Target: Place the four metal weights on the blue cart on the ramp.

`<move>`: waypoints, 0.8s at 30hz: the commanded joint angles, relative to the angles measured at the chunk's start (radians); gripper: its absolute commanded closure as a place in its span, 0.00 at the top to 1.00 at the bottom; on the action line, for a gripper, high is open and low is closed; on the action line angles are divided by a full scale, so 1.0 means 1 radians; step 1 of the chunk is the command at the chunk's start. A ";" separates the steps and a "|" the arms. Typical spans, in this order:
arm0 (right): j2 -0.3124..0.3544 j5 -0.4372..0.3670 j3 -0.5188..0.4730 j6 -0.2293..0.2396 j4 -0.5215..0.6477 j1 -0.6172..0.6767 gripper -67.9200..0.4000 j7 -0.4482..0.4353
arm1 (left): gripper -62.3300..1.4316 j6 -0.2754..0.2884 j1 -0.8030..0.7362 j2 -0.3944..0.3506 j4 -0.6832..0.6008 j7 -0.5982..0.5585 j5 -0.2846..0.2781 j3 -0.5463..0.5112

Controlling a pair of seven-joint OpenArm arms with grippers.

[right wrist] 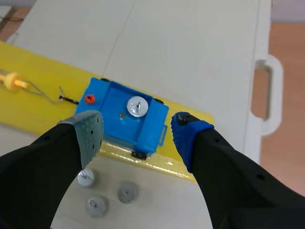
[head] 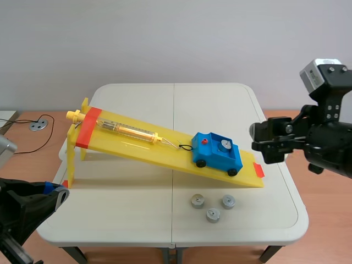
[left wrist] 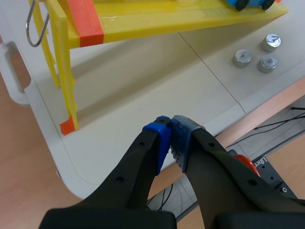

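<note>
The blue cart (head: 218, 154) rests near the low end of the yellow ramp (head: 137, 144). One metal weight (head: 224, 144) lies in its tray. Three more weights (head: 212, 207) sit on the table just in front of the ramp. My right gripper (head: 265, 144) hangs open in the air to the right of the cart. In the right wrist view that gripper (right wrist: 138, 128) is above the cart (right wrist: 114, 121) and its weight (right wrist: 136, 106), with the three loose weights (right wrist: 102, 193) below. My left gripper (left wrist: 170, 130) is shut on nothing above the table's near left edge, far from the weights (left wrist: 259, 53).
A yellow spring scale (head: 125, 131) lies along the ramp, hooked to the cart by a wire. Red tape marks both ends of the ramp. The ramp's tall legs (left wrist: 64, 90) stand ahead of the left gripper. The table's front edge (head: 181, 242) is close in front of the loose weights.
</note>
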State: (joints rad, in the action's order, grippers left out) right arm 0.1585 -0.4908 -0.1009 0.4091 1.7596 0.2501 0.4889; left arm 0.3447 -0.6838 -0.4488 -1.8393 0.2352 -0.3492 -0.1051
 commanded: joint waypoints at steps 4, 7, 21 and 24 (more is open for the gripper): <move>0.154 -0.086 -0.019 0.064 0.172 0.051 0.47 -0.071 | 0.08 0.018 0.020 0.021 -0.071 -0.103 -0.073 -0.013; 0.190 -0.086 -0.019 0.064 0.188 0.089 0.47 -0.071 | 0.08 0.018 0.020 0.021 -0.071 -0.103 -0.073 -0.013; 0.165 0.070 0.135 0.048 0.097 0.113 0.47 -0.159 | 0.08 0.018 0.020 0.021 -0.071 -0.103 -0.073 -0.013; 0.132 0.128 0.171 0.032 0.057 0.113 0.47 -0.198 | 0.08 0.018 0.020 0.021 -0.071 -0.103 -0.073 -0.013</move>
State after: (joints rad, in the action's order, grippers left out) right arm 0.2935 -0.3489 0.0772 0.4309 1.7924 0.4156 0.4366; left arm 0.3447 -0.6838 -0.4488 -1.8393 0.2352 -0.3492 -0.1051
